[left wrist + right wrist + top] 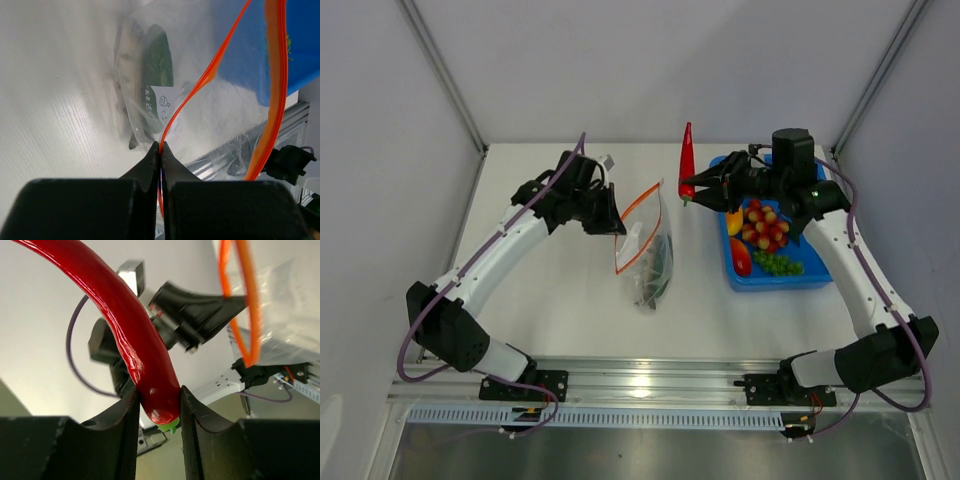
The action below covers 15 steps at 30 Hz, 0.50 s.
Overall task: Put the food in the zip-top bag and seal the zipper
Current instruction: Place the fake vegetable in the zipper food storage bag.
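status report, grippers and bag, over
Left gripper shut on zipper, zip-top bag mouth open. Right gripper shut on red pepper, not yet in. Nothing between pepper and mouth.

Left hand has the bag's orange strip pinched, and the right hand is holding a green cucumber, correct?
Not quite. The right hand holds a red pepper, not a green cucumber, gripped near its green stem end; the right wrist view shows this plainly. The left hand does have the orange zipper strip pinched.

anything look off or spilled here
Nothing spilled or damaged. One oddity: the right gripper pinches the red pepper only at its stem end, so most of it sticks out unsupported, outside the zip-top bag.
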Available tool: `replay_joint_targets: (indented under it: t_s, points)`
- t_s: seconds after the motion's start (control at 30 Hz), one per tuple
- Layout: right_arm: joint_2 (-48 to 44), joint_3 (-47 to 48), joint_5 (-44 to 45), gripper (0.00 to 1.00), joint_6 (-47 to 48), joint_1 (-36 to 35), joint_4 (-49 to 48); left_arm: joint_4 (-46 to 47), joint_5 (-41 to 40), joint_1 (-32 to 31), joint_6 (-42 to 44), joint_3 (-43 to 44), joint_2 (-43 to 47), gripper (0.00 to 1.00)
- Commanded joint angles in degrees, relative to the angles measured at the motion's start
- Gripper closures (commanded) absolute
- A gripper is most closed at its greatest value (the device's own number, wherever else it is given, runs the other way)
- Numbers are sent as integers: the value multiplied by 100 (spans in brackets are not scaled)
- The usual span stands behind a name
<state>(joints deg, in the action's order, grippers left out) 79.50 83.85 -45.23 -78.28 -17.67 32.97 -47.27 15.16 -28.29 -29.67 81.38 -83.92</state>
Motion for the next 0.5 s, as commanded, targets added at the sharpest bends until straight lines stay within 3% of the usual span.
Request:
replay_joint_targets:
  t_s: [0.0, 0.1, 0.23, 0.33, 0.47]
  points:
    - [-321, 87, -548, 92, -602, 9, -302, 174, 74, 35, -328, 281, 113, 100]
    - [-462, 0, -347, 93, -520, -52, -18, 51, 110, -1, -478, 343, 112, 100]
    - [-883, -729, -232, 94, -1890, -456, -1141, 147, 58, -132, -636, 369, 192, 99]
    - [-998, -976, -82, 94, -2498, -667, -1153, 235, 5, -238, -724, 387, 218, 99]
    - [-1165, -1143, 171, 93, -2639, -764, -591, 428, -179, -466, -759, 387, 306, 100]
